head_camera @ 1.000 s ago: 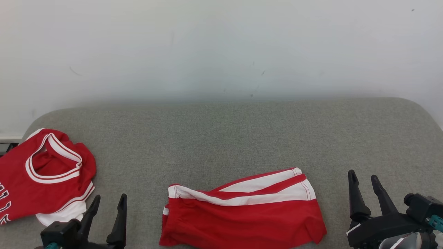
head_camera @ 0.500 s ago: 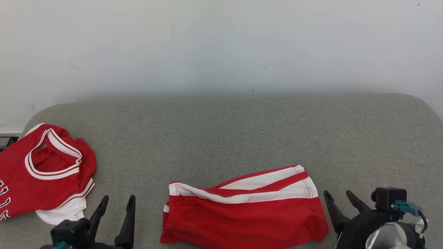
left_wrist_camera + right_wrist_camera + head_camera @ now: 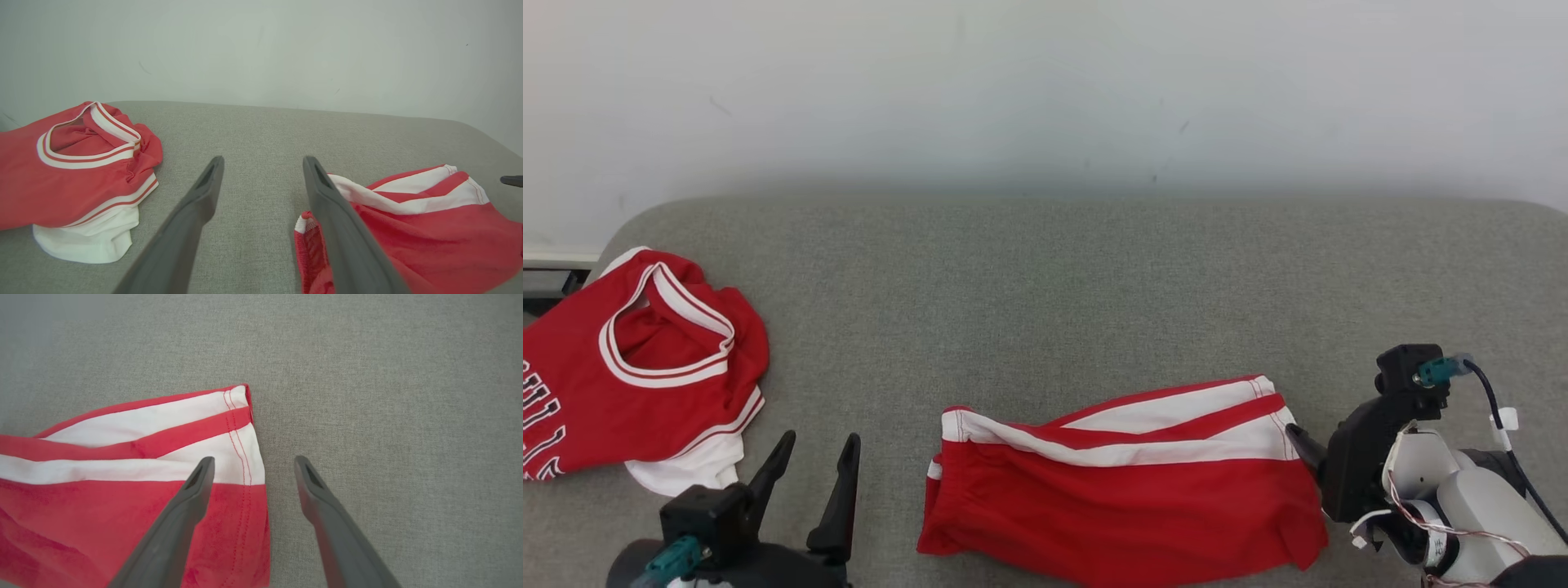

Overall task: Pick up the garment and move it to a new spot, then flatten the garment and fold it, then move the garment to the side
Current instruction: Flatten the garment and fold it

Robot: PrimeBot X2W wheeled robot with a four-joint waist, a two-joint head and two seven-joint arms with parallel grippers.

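Note:
The garment, red shorts with white side stripes, lies loosely flat at the front middle of the grey cushion. My right gripper is turned leftward at the shorts' right hem. In the right wrist view that gripper is open and straddles the stitched hem of the shorts, one finger over cloth, the other over bare cushion. My left gripper stands open just left of the shorts' waistband, holding nothing. The left wrist view shows that gripper with the shorts to its right.
A crumpled red jersey with white trim lies at the cushion's left end, and it is left of my fingers in the left wrist view. A pale wall rises behind the cushion. Bare grey fabric spreads behind and right of the shorts.
The head camera has shifted, so the whole scene sits differently. My right gripper has swung from pointing up to pointing left at the shorts' right hem. The left gripper has hardly moved.

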